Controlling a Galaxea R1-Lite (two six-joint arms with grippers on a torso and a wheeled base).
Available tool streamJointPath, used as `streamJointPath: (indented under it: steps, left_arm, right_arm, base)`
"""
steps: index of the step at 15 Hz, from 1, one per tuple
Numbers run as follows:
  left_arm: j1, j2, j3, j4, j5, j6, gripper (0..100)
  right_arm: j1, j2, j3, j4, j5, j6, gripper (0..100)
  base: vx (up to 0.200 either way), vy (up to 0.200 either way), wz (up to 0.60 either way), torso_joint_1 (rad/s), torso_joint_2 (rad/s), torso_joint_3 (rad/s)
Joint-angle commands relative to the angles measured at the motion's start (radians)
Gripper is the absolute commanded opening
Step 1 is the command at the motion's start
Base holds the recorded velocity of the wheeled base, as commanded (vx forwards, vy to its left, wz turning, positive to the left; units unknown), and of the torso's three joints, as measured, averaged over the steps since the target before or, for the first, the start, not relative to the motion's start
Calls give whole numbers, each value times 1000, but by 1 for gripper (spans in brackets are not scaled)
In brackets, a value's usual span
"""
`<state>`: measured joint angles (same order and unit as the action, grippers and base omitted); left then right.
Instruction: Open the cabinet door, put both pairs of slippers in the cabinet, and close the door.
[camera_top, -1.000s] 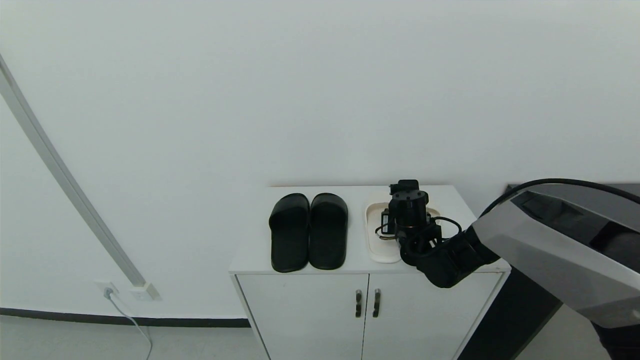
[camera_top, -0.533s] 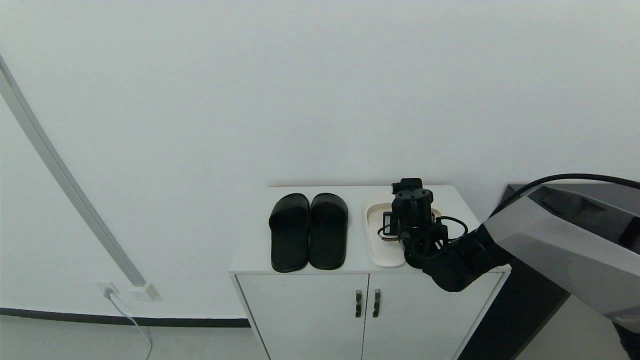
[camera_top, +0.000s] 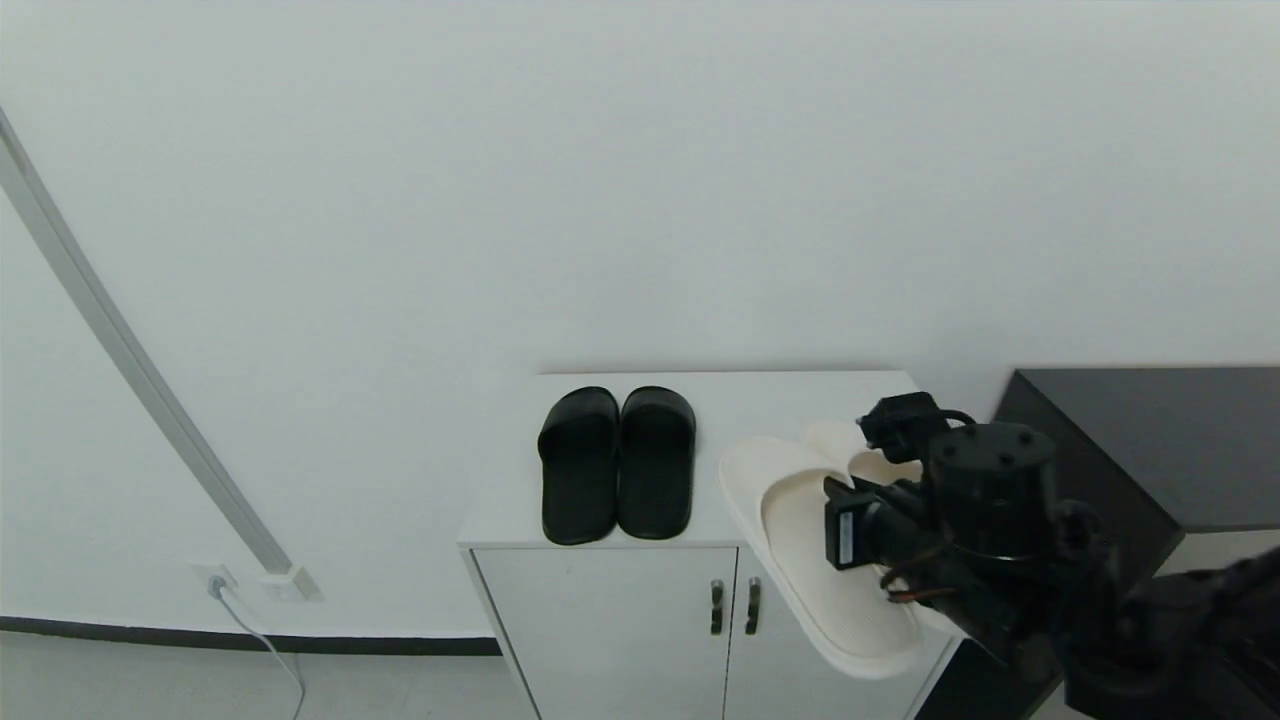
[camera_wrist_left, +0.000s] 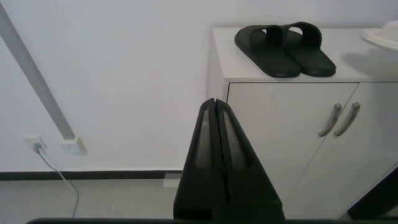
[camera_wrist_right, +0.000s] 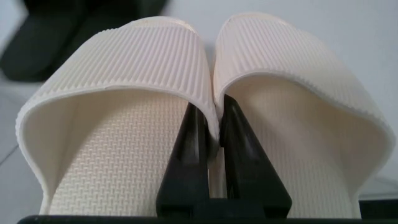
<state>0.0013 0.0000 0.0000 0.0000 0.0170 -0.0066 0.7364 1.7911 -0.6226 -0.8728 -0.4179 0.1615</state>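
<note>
Left claw (camera_wrist_left: 215, 106) is pinched fully closed, fingers pressed flat together with nothing between them. It hangs low in front of the cabinet's left side, pointed at the wall and the cabinet corner. On the wall way over left there's a grey trunking strip (camera_top: 120, 350) running diagonally down to a socket (camera_top: 213, 577) with a cable (camera_top: 265, 645) plugged in and trailing to the floor. Then the white cabinet (camera_top: 760, 395): both doors are closed, left door (camera_top: 600, 640) and right door (camera_top: 775, 685), with the two handles (camera_top: 717, 606) side by side at the middle seam. The black slippers (camera_top: 617, 462) sit as a neat pair on the left half of the top, touching each other, toes toward the wall, heels right at the front edge. The white slippers (camera_top: 810, 530) are further right, held as a pair, tilted, with the heel ends sticking out past the front edge and overlapping the right door in the head view. The right claw (camera_wrist_right: 215, 124) is clamped on them: the wrist view shows its fingers (camera_wrist_right: 193, 143) squeezing the inner edges of the two straps together, one slipper on each side. Can't tell whether any part of them touches the cabinet top. Just right of the cabinet is a dark table (camera_top: 1130, 440).
</note>
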Motion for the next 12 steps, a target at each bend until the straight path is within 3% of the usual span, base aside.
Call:
streamJointPath:
  steps: [1, 5, 12]
  left_arm:
    - [0, 2, 0, 0, 0, -1, 0]
    - [0, 2, 0, 0, -2, -1, 0]
    - [0, 2, 0, 0, -2, -1, 0]
  right_arm:
    - [58, -234, 139, 26, 73, -3, 0]
    - [80, -257, 176, 46, 83, -2, 0]
    - [80, -243, 185, 46, 108, -2, 0]
  base:
    - [0, 0, 0, 0, 0, 0]
    - [0, 0, 0, 0, 0, 0]
    - [-200, 0, 0, 4, 5, 2]
